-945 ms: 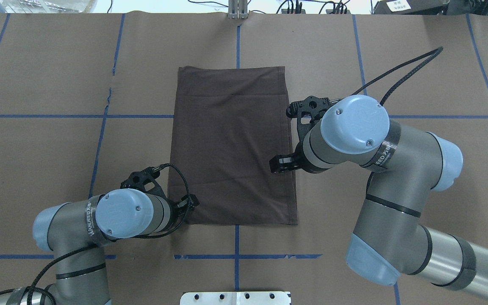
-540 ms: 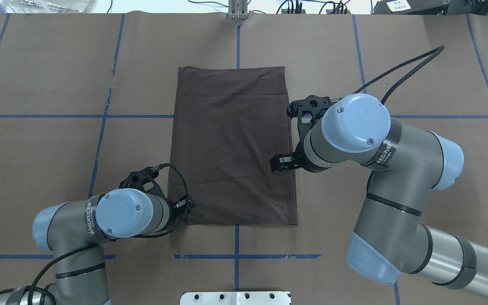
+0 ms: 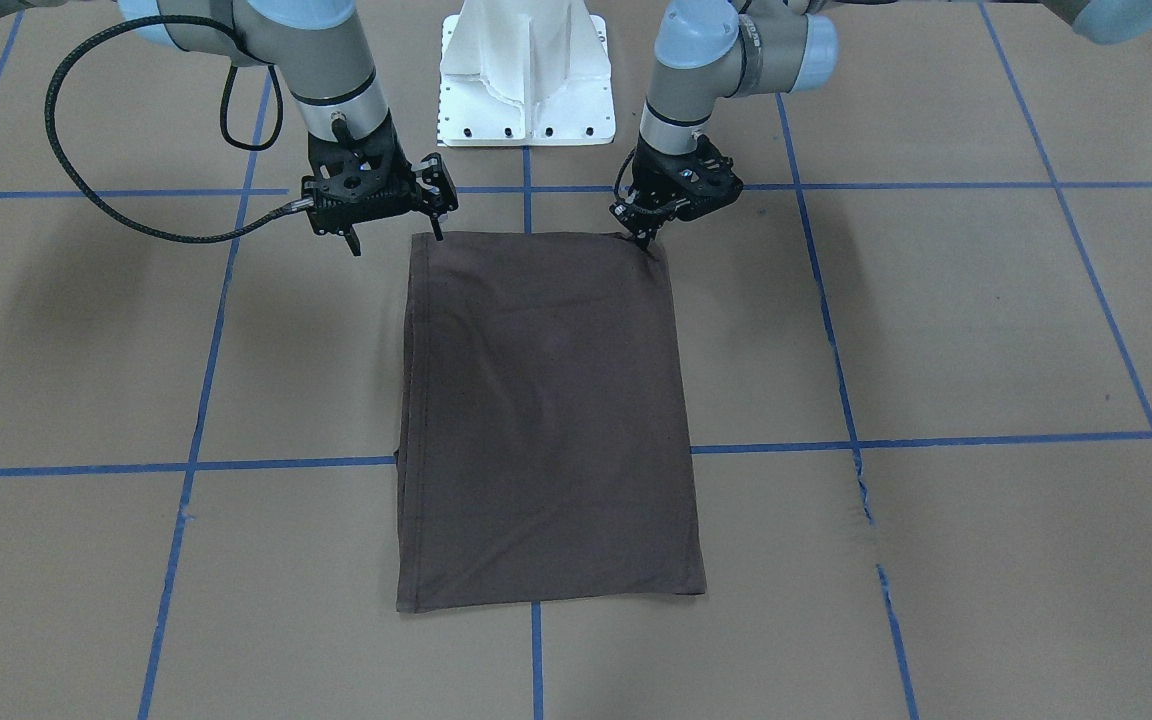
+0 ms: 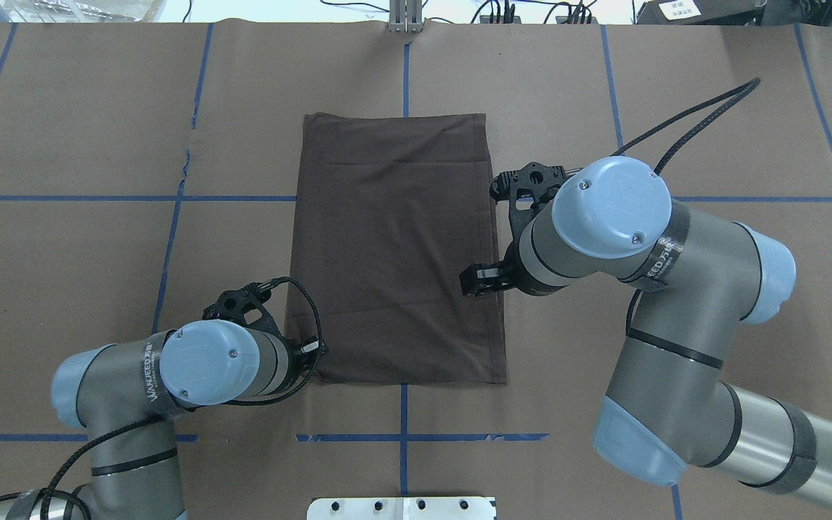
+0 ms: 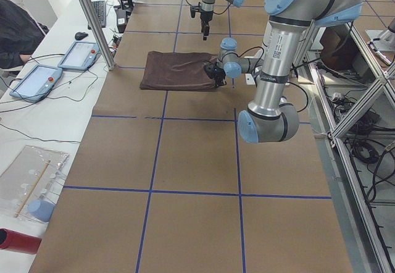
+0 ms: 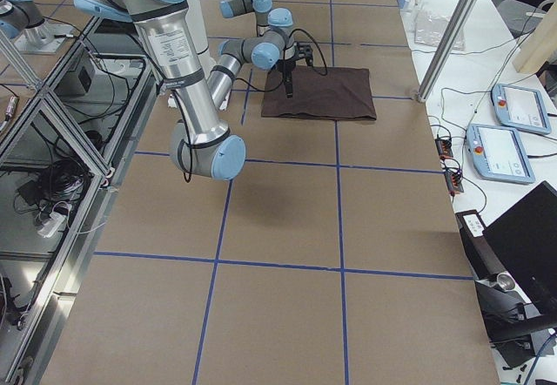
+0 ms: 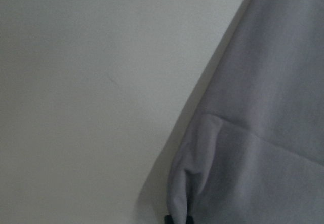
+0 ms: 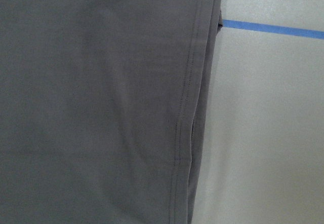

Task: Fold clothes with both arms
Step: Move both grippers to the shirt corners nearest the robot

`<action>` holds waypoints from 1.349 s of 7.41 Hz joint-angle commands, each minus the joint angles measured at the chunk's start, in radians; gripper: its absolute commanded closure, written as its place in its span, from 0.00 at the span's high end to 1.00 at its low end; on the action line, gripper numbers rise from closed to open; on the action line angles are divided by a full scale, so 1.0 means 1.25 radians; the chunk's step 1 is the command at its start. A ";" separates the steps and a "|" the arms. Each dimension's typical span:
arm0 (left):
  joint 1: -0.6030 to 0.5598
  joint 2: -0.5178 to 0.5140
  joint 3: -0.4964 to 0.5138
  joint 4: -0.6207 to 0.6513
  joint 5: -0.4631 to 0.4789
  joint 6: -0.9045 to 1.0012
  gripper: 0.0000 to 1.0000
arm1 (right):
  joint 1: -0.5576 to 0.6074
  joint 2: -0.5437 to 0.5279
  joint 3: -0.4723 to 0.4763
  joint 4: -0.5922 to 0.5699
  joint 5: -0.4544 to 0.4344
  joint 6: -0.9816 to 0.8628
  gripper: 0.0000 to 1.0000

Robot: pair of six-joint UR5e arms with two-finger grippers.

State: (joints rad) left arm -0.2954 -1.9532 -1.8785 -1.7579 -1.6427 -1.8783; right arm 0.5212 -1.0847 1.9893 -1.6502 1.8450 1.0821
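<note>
On the papered table [image 3: 936, 330], left tool [image 3: 647, 237] pinches the T-shirt [image 3: 546, 420] corner; right tool [image 3: 396, 242] hangs spread.

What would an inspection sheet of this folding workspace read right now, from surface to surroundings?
surface: brown paper table with blue tape grid; small tear in the paper.
job's things: dark brown T-shirt lies folded into a flat rectangle.
clutter: nothing seen.
grippers: left gripper shut on the T-shirt's corner nearest the robot's left; right gripper open above the T-shirt's right edge, holding nothing.
cables: black braided right wrist cable loops over the table; left wrist cable arcs over the T-shirt's edge.
surroundings: white pedestal base; teach pendants on a side bench; a person in dark clothing beside it.
</note>
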 commanded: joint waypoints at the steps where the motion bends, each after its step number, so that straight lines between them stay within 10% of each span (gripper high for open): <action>1: -0.001 0.002 -0.045 0.032 -0.005 0.065 0.00 | -0.018 -0.004 -0.003 0.002 0.000 0.137 1.00; 5: -0.001 -0.001 -0.039 0.028 -0.003 0.067 0.00 | -0.117 0.003 -0.072 0.096 -0.069 0.551 1.00; 10: -0.001 -0.002 -0.037 0.027 0.001 0.068 0.00 | -0.174 -0.003 -0.140 0.107 -0.135 0.617 1.00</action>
State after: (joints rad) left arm -0.2960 -1.9556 -1.9253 -1.7241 -1.6431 -1.7936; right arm 0.3098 -1.0846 1.8202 -1.5072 1.6799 1.8490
